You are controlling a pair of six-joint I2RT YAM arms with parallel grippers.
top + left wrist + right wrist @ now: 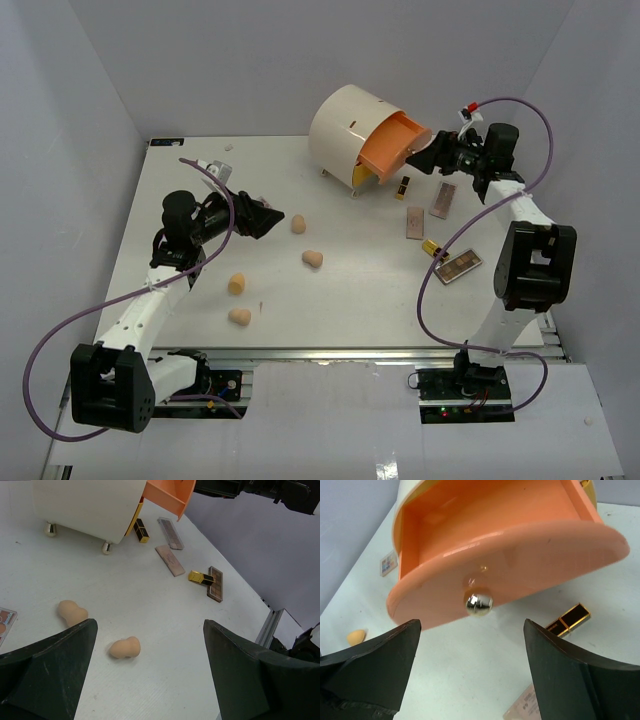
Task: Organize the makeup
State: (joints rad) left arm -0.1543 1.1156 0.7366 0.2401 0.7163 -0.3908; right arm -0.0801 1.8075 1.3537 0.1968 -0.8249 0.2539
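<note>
Several peach sponges lie on the white table's left and middle. My left gripper is open and empty above them; its wrist view shows two sponges near its fingers. Two black-and-gold lipsticks and three flat palettes lie right of centre, and they also show in the left wrist view. My right gripper is open and empty just in front of the pulled-out orange drawer. The drawer's shiny knob sits a little beyond the fingertips, and the drawer holds nothing. A lipstick lies below it.
The cream round drawer box stands on small feet at the back centre. Another small palette lies at the left edge of the left wrist view. Grey walls close in three sides, and cables loop from both arms.
</note>
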